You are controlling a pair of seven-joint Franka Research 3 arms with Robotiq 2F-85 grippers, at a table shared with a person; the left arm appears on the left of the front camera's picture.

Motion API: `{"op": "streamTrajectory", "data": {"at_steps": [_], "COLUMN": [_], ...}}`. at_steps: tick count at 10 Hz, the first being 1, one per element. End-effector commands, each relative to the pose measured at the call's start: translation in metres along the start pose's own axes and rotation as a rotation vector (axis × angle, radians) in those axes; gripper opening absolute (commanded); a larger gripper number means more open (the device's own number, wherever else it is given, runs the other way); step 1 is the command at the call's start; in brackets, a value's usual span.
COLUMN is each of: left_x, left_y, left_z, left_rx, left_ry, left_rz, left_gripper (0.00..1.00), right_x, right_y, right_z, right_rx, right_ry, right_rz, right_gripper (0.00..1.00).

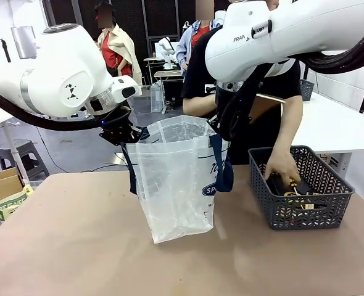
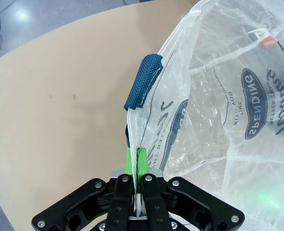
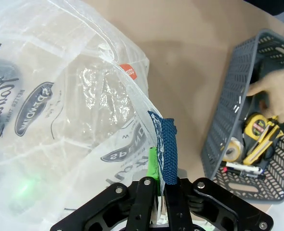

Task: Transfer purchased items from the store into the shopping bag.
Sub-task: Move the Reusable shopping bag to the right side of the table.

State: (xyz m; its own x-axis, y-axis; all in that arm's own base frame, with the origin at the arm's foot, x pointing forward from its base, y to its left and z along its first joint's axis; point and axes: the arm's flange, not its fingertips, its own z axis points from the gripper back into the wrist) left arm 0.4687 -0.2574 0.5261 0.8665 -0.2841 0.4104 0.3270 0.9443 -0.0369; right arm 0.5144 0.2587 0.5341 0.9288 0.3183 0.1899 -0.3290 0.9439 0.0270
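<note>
The shopping bag [image 1: 176, 185] is stood upright on the counter [image 1: 65, 234], and its mouth is held open from two sides. The left pincer [image 2: 135, 162] is seen pressed together on the bag's left rim, just below a navy strap [image 2: 143, 82]. The right pincer [image 3: 159, 169] is clamped on the opposite rim, at the foot of the other strap [image 3: 167, 149]. The store basket [image 1: 281, 209] is set just to the right of the bag, and a person's hand [image 1: 282, 166] is reaching into it.

The step in hand is judged to be holding the bag open while goods are brought across. For this to be done well, both rims should be held level and drawn apart enough that the mouth is taut, without the base being lifted off the counter.

Counted: one bag, apparently empty; one basket; two straps; one hand. Four goods can be made out in the basket: a yellow tape measure [image 3: 254, 124], a yellow cutter [image 3: 261, 143], a tan roll [image 3: 232, 149] and a pale pen-like stick [image 3: 238, 166]. Any others cannot be told.
</note>
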Motion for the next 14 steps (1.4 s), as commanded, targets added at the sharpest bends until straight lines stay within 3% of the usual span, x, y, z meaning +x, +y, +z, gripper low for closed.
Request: {"op": "streamTrajectory", "data": {"at_steps": [1, 14], "left_x": [-0.0006, -0.0006], "left_y": [0.0014, 0.0014], "left_z": [0.0015, 0.0015], "left_rx": [0.008, 0.008], "left_ry": [-0.003, -0.003], "left_rz": [0.017, 0.017], "left_gripper": [0.0, 0.0], "right_x": [0.0005, 0.0005], "right_y": [-0.0014, -0.0014], "right_z": [0.0013, 0.0013], "right_rx": [-0.001, -0.001], "right_ry": [-0.001, -0.001], "right_rz": [-0.013, -0.013], "right_gripper": [0.0, 0.0]}}
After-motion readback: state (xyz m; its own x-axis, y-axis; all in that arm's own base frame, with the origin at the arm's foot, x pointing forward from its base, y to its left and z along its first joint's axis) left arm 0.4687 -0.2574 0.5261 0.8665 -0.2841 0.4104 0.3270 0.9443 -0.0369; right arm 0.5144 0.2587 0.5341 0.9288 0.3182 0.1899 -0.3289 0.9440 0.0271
